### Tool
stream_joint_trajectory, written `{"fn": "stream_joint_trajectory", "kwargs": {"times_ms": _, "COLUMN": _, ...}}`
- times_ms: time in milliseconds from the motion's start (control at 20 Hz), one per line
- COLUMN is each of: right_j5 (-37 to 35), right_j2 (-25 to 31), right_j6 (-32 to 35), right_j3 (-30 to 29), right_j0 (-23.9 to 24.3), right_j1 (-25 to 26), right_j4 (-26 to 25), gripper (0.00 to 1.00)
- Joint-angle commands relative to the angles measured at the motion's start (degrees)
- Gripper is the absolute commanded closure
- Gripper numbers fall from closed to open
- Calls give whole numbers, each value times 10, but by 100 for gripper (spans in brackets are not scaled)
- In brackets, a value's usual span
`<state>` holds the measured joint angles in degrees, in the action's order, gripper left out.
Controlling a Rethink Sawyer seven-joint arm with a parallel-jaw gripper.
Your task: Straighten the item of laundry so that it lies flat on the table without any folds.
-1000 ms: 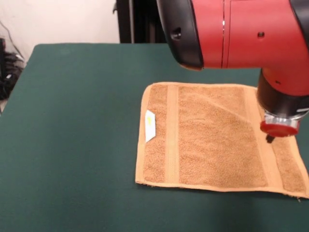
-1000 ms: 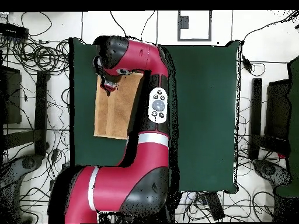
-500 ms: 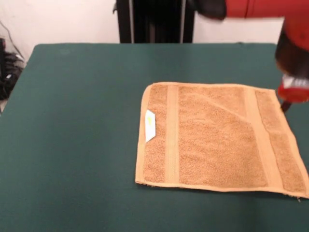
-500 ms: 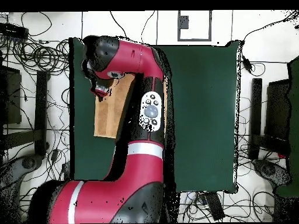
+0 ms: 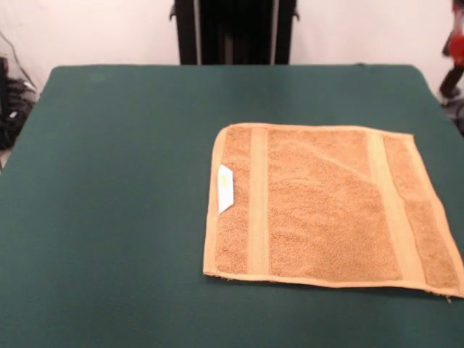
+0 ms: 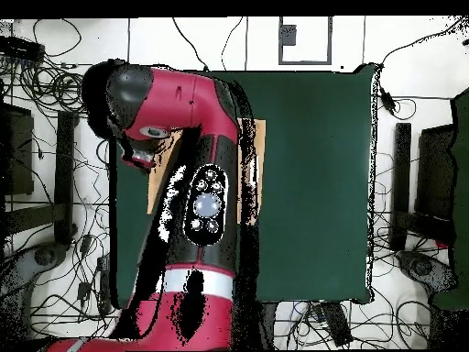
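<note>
Towel (image 5: pixel 326 206) flat on worktop (image 5: pixel 116 203), right of centre in front view, near front edge. Label (image 5: pixel 225 188) at towel's left edge. Gripper (image 5: pixel 455 47) at far right, off the towel.

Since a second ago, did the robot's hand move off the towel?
Yes. In the front view the gripper has swung from above the towel toward the picture's right and up, past the table edge. The towel stayed put.
</note>
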<state>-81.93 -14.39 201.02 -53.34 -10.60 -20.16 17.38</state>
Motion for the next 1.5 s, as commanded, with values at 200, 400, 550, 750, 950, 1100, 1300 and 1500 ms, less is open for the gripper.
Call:
{"fn": "stream_joint_trajectory", "kwargs": {"times_ms": 200, "right_j5": 51, "right_j2": 26, "right_j6": -11, "right_j3": -203, "right_j0": -12, "right_j1": -63, "right_j4": 8, "gripper": 0}}
{"fn": "stream_joint_trajectory", "kwargs": {"times_ms": 400, "right_j5": 58, "right_j2": 48, "right_j6": -46, "right_j3": -258, "right_j0": -1, "right_j1": -92, "right_j4": 28, "gripper": 0}}
{"fn": "stream_joint_trajectory", "kwargs": {"times_ms": 550, "right_j5": 71, "right_j2": 50, "right_j6": -61, "right_j3": -290, "right_j0": -1, "right_j1": -107, "right_j4": 26, "gripper": 0}}
{"fn": "stream_joint_trajectory", "kwargs": {"times_ms": 750, "right_j5": 117, "right_j2": 50, "right_j6": -94, "right_j3": -350, "right_j0": -3, "right_j1": -141, "right_j4": 15, "gripper": 0}}
{"fn": "stream_joint_trajectory", "kwargs": {"times_ms": 950, "right_j5": 166, "right_j2": 56, "right_j6": -140, "right_j3": -420, "right_j0": 0, "right_j1": -183, "right_j4": 1, "gripper": 0}}
{"fn": "stream_joint_trajectory", "kwargs": {"times_ms": 1100, "right_j5": 197, "right_j2": 66, "right_j6": -155, "right_j3": -438, "right_j0": 7, "right_j1": -197, "right_j4": -11, "gripper": 0}}
{"fn": "stream_joint_trajectory", "kwargs": {"times_ms": 1300, "right_j5": 221, "right_j2": 73, "right_j6": -156, "right_j3": -465, "right_j0": 17, "right_j1": -213, "right_j4": -8, "gripper": 0}}
{"fn": "stream_joint_trajectory", "kwargs": {"times_ms": 1500, "right_j5": 268, "right_j2": 79, "right_j6": -156, "right_j3": -488, "right_j0": 24, "right_j1": -227, "right_j4": -14, "gripper": 0}}
